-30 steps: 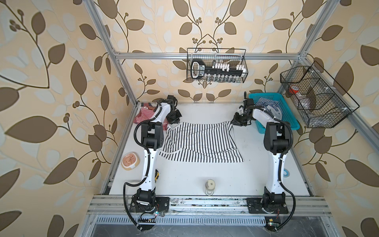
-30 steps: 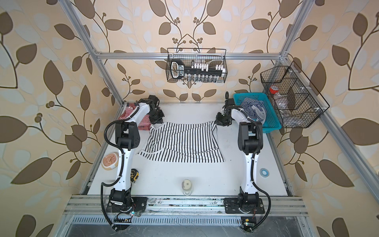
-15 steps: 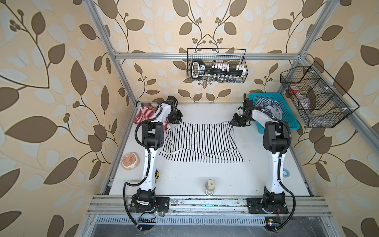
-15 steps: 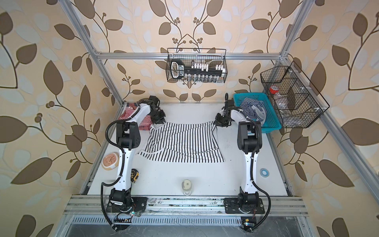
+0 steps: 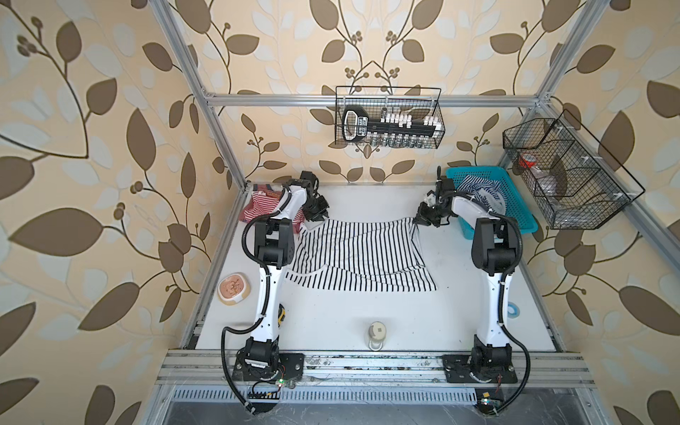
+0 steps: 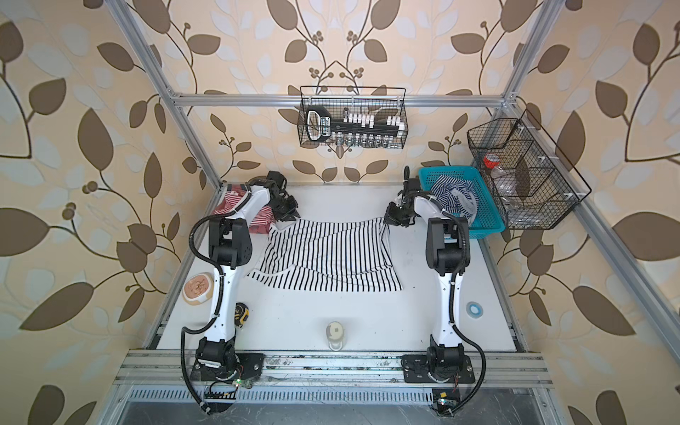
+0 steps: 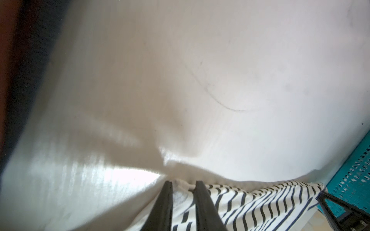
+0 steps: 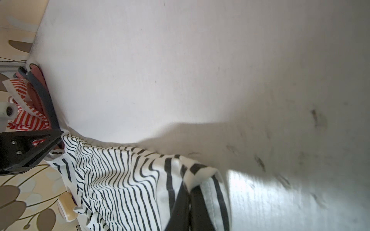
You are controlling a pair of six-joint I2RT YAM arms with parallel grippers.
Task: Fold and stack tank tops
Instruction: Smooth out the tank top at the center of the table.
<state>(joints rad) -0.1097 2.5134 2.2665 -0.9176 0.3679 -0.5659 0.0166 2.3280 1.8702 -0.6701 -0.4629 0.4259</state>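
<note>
This was a robotics lab test cell rather than a home. An aluminium frame [image 5: 294, 100] boxed in a white desk [image 5: 349, 307], and leaf-print wallpaper [image 5: 92, 147] served as backdrop. A left arm [image 5: 268, 294] and a right arm [image 5: 495, 294] stood bolted to a metal rail [image 5: 368, 362] along the desk's front edge. A wire basket [image 5: 388, 117] of tools hung from the back bar.

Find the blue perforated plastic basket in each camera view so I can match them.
Top view: blue perforated plastic basket, far right corner.
Top view: same corner.
Left wrist: its wall beyond the black-and-white striped tank top.
Right wrist: not in it.
Shared landmark: that tank top.
</note>
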